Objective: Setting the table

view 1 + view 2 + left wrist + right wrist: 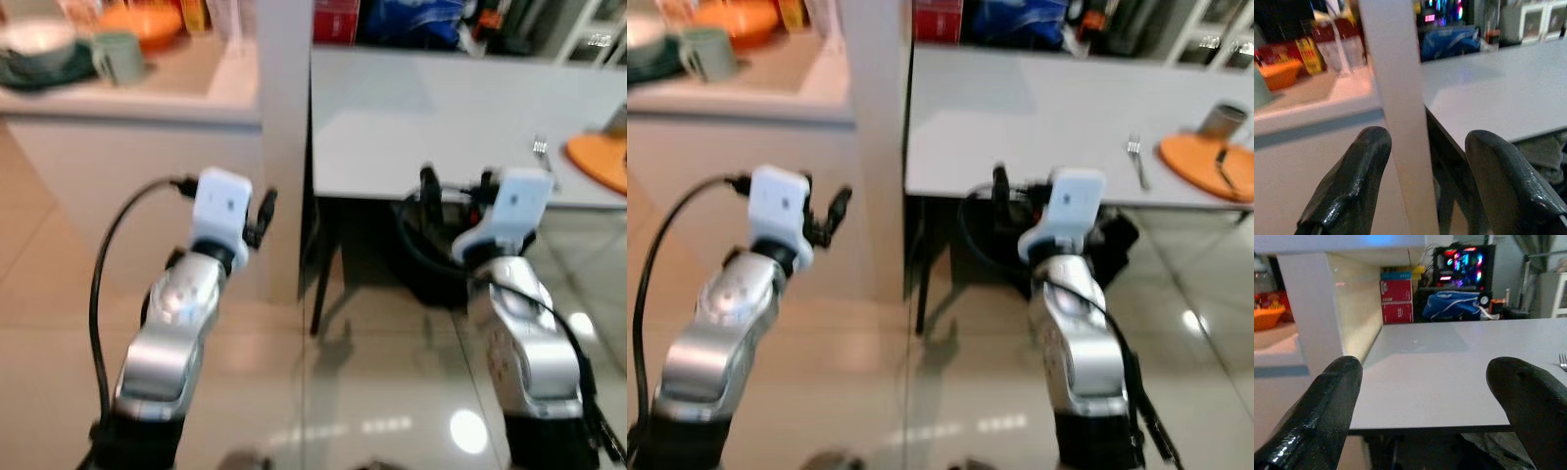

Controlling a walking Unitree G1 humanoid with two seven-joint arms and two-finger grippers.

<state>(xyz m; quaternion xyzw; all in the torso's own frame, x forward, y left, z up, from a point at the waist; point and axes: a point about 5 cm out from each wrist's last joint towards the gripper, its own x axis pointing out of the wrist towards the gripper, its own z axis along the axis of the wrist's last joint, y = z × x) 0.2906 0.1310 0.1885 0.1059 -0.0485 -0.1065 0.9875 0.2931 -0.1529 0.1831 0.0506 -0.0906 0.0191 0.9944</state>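
Two grippers, left (1427,186) and right (1425,416) | jaws spread, empty | smooth grey table (1038,108) | round orange plate (1205,162)

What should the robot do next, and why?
Probably turn left toward the counter, since both hands are open and empty. The mug and stacked dishes wait there, while the table holds a fork, a metal cup and an orange plate with a dark utensil on it. The left hand is nearer to the counter.

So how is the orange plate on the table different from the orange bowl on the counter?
The orange plate is flat and lies at the grey table's right end, beside a fork. The orange bowl is deep and sits far left on the pale counter, behind a green mug. The plate carries a dark utensil and a cup. Both are orange.
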